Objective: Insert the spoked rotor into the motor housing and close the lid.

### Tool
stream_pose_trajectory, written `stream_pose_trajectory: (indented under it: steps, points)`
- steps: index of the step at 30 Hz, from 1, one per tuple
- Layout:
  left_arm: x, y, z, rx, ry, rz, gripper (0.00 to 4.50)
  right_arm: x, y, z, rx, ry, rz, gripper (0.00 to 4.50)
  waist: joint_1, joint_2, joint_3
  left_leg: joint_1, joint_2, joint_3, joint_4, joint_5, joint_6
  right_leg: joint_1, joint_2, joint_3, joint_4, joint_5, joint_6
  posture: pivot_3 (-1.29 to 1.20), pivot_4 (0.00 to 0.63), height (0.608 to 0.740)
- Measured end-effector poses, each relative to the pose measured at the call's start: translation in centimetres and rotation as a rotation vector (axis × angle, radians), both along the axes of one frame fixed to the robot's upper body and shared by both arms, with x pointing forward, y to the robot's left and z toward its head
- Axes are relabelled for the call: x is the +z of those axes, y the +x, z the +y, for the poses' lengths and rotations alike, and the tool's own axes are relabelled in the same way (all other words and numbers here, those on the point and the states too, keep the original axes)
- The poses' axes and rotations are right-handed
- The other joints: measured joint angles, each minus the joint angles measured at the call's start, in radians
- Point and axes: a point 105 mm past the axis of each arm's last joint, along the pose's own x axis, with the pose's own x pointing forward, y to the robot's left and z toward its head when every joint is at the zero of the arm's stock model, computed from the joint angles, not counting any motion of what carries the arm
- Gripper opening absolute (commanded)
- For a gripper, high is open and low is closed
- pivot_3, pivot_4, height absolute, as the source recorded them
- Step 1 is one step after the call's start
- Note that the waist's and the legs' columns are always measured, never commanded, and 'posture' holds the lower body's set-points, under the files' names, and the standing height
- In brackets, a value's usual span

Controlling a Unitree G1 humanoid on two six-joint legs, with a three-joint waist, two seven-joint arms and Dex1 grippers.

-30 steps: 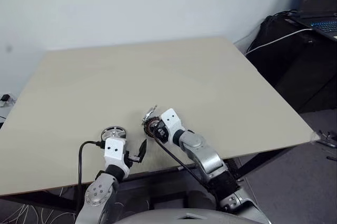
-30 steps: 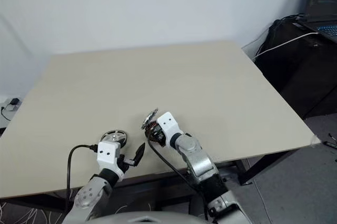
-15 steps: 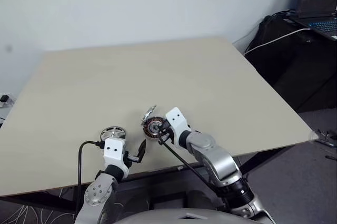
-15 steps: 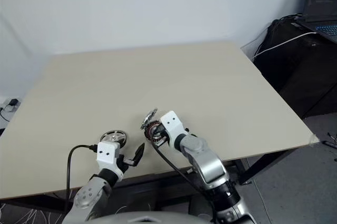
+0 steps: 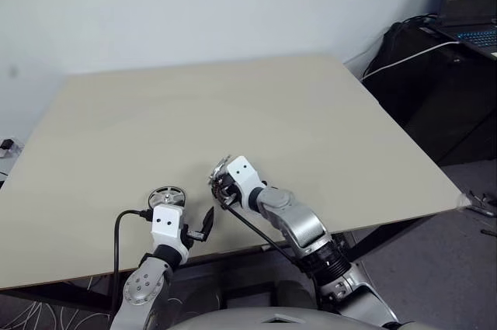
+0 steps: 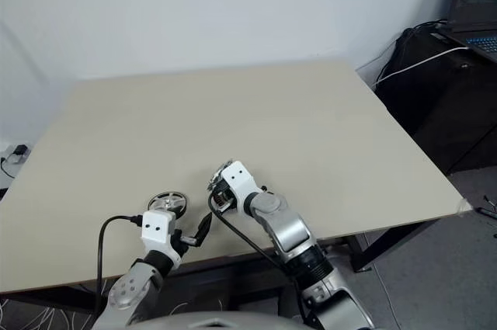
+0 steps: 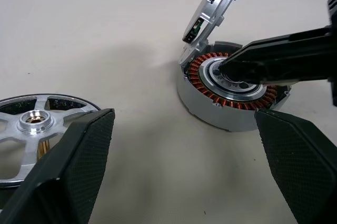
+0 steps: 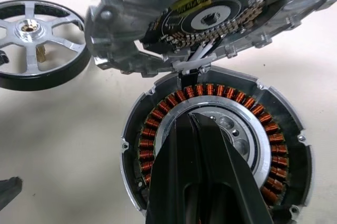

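- The table [image 5: 311, 112] takes up most of the head view, and everything that matters sits in a little cluster near its lower left edge.
- My right gripper [image 8: 202, 145] is pinched fully together, holding nothing, with the tips resting over the centre of the motor housing [image 7: 231, 95], so I guess I'm steadying or poking it.
- My left gripper [image 7: 184, 166] is spread as wide as it goes and empty, hanging low over the table between the two parts.
- The motor housing sits lower centre in the head view, copper windings showing, nothing inside yet.
- The lid [image 7: 218, 2] stands tipped up on its hinge at the housing's far side, so it's not closed.
- The spoked rotor [image 5: 168, 195] lies flat on the table, just left of the housing and apart from it.
- So honestly nothing's done: the rotor still needs picking up and seating, then the lid needs folding down.
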Motion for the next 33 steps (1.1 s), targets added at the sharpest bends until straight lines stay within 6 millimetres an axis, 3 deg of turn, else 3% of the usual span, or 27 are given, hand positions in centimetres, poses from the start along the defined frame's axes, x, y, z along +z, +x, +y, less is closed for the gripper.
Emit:
stream_pose_trajectory:
  steps: [22,33]
  points:
    - [0.0,0.1,-0.1,0.014,-0.011,-0.002,4.5,-0.8,1.6,-0.6,-0.053,-0.035,-0.001,0.03,-0.001,0.001,-0.001,0.002,0.0,0.0,0.0,0.001,-0.001,0.001,0.0,0.0,0.001,0.0,0.001,0.0,0.0,0.74]
    - [0.1,0.2,-0.2,0.012,-0.012,-0.001,4.5,-0.8,0.4,-1.8,-0.062,0.035,0.018,0.03,-0.001,0.002,-0.003,0.001,0.0,-0.001,-0.001,0.001,-0.001,0.001,0.0,0.0,0.001,-0.001,0.002,0.0,0.0,0.74]
